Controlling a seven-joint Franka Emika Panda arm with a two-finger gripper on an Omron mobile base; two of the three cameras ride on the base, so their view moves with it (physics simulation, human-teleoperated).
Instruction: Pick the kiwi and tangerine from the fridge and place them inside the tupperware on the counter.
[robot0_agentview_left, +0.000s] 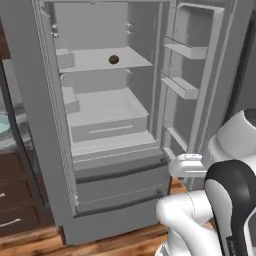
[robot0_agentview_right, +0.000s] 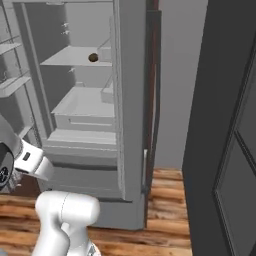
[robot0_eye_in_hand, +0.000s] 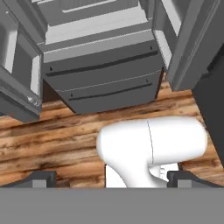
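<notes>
The fridge (robot0_agentview_left: 107, 130) stands open in front of me. A dark brown kiwi (robot0_agentview_left: 114, 60) sits alone on its upper shelf, and the right base view has the kiwi (robot0_agentview_right: 93, 57) there too. The tangerine is out of view. At the far left edge, a sliver of the pale teal tupperware (robot0_agentview_left: 2, 124) rests on the marbled counter (robot0_agentview_left: 11, 142). My gripper (robot0_eye_in_hand: 113, 179) hangs low in front of the fridge's bottom drawers (robot0_eye_in_hand: 100, 74), pointing down at the floor. Its fingertips (robot0_eye_in_hand: 41, 178) are wide apart and hold nothing.
The fridge's right door (robot0_agentview_left: 192, 75) with its racks swings out toward me, and the left door (robot0_agentview_left: 30, 110) stands between the shelves and the counter. A tall dark cabinet (robot0_agentview_right: 225, 130) stands at the right. Wooden floor (robot0_eye_in_hand: 52, 140) lies below.
</notes>
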